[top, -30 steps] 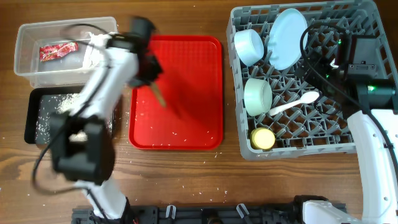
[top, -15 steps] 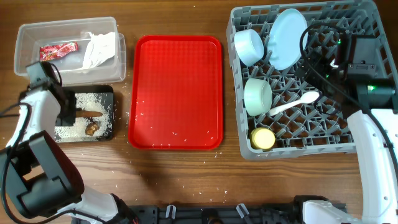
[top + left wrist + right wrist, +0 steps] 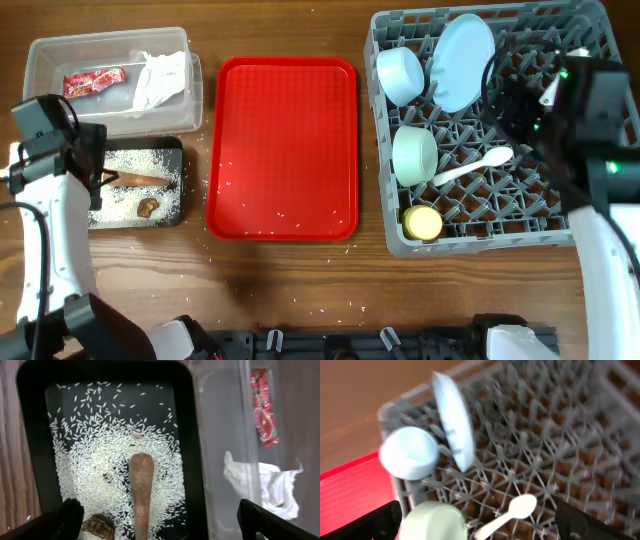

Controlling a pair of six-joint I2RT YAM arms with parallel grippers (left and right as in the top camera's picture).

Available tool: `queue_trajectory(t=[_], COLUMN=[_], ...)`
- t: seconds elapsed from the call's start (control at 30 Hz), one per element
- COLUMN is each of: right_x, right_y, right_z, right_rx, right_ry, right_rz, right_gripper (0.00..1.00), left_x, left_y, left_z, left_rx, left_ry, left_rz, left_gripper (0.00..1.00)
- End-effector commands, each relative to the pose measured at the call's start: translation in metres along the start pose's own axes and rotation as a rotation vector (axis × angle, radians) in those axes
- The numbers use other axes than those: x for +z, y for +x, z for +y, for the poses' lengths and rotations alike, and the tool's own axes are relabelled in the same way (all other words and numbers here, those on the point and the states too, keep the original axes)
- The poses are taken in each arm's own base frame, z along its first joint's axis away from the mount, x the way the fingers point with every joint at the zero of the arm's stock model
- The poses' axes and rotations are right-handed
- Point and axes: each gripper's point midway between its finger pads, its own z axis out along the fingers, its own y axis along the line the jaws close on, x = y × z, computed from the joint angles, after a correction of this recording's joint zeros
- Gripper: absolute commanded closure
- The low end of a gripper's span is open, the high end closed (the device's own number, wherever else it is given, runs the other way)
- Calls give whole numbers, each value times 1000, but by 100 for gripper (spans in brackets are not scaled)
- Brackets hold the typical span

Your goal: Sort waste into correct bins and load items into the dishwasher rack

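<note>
The brown carrot-shaped stick point(image 3: 140, 180) point(image 3: 141, 490) lies loose on the rice grains point(image 3: 125, 195) point(image 3: 95, 460) in the black tray point(image 3: 140, 142), beside the brown lump point(image 3: 149, 206) point(image 3: 98, 525). My left gripper point(image 3: 100, 180) point(image 3: 160, 520) hangs open just above them, holding nothing. The clear tub point(image 3: 45, 100) holds the red-and-white wrapper point(image 3: 93, 81) point(image 3: 264, 415) and crumpled paper point(image 3: 160, 78) point(image 3: 265, 487). In the grey rack point(image 3: 560, 235) sit the plate point(image 3: 462, 60) point(image 3: 452, 420), blue bowl point(image 3: 400, 75) point(image 3: 410, 452), mint bowl point(image 3: 415, 155) point(image 3: 435, 520), yellow cup point(image 3: 423, 222) and spoon point(image 3: 475, 165) point(image 3: 512, 512). My right gripper point(image 3: 525, 110) point(image 3: 480, 522) hovers open over the rack.
A flat red tray point(image 3: 283, 150) lies between the bins and the rack, with a few stray rice grains on it. More grains are scattered on the wooden table in front of it. The arm bases stand at the table's near edge.
My left arm swung from the red tray to the black tray, opened, and the brown stick now lies free on the rice. The right arm shifted slightly over the rack.
</note>
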Motion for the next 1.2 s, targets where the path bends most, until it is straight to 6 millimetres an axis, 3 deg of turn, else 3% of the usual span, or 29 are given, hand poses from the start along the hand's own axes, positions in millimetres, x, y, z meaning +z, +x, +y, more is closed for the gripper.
queue_trajectory(t=[0.0,0.1,0.17,0.3,0.4,0.47,0.53,0.63,0.77,0.83,0.97,1.03,1.17], right_x=[-57,-94,-101,-92,-69,-64,-65,-57,-30,-17,-3,-1,-1], right_y=[-6,0,-1,8,5,-5,-1,46,102,120,138,140,140], right_z=[41,53,53,50,25,16,15,3,-14,-19,-23,-23,-23], right_rx=[-207,-174,-177,-178,-193,-269,-313,-307,-303,-272,-231,-264,-128], right_ry=[-266,-373,-378,-363,-195,-147,-159,-216,-229,-245,-271,-258,-309], right_rz=[-100,-142,-161,-108,-95,-234,-347,-593,-679,-706,-728,-724,-703], right_gripper=[0,0,0,0,0,0,0,0,0,0,0,0,0], left_x=[-3,-3,-3,-3,-3,-3,-3,-3,-3,-3,-3,-3,-3], left_y=[-4,-4,-4,-4,-4,-4,-4,-4,-4,-4,-4,-4,-4], left_z=[-2,-2,-2,-2,-2,-2,-2,-2,-2,-2,-2,-2,-2], left_rx=[14,14,14,14,14,14,14,14,14,14,14,14,14], left_ry=[6,6,6,6,6,6,6,6,6,6,6,6,6], left_rz=[-11,-11,-11,-11,-11,-11,-11,-11,-11,-11,-11,-11,-11], left_gripper=[0,0,0,0,0,0,0,0,0,0,0,0,0])
